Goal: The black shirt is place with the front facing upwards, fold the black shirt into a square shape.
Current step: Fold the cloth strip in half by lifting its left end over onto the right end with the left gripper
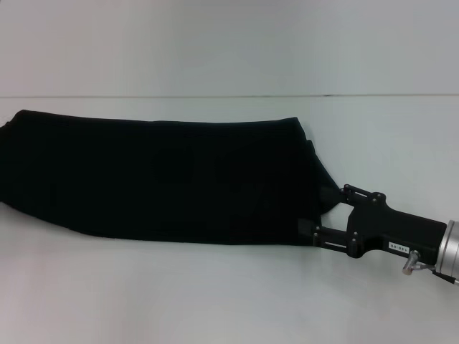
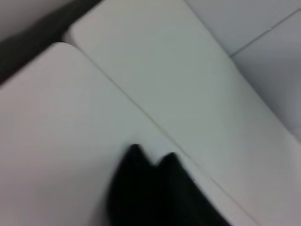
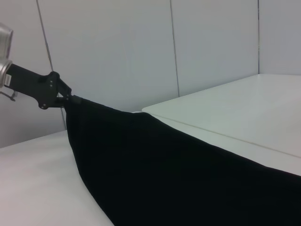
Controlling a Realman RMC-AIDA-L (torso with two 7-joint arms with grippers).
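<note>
The black shirt (image 1: 165, 179) is stretched into a long band across the white table, with no lettering showing. My right gripper (image 1: 320, 213) holds its right end, where the cloth is drawn toward the fingers. The band's left end runs out of the head view. In the right wrist view the shirt (image 3: 178, 174) hangs taut from my left gripper (image 3: 69, 100), which is shut on its far corner above the table. The left wrist view shows only a bunched end of the shirt (image 2: 150, 193) over the table.
The white table (image 1: 215, 294) extends in front of and behind the shirt. A seam (image 2: 155, 125) separates it from an adjoining white table (image 3: 244, 113). Pale wall panels (image 3: 141, 47) stand behind.
</note>
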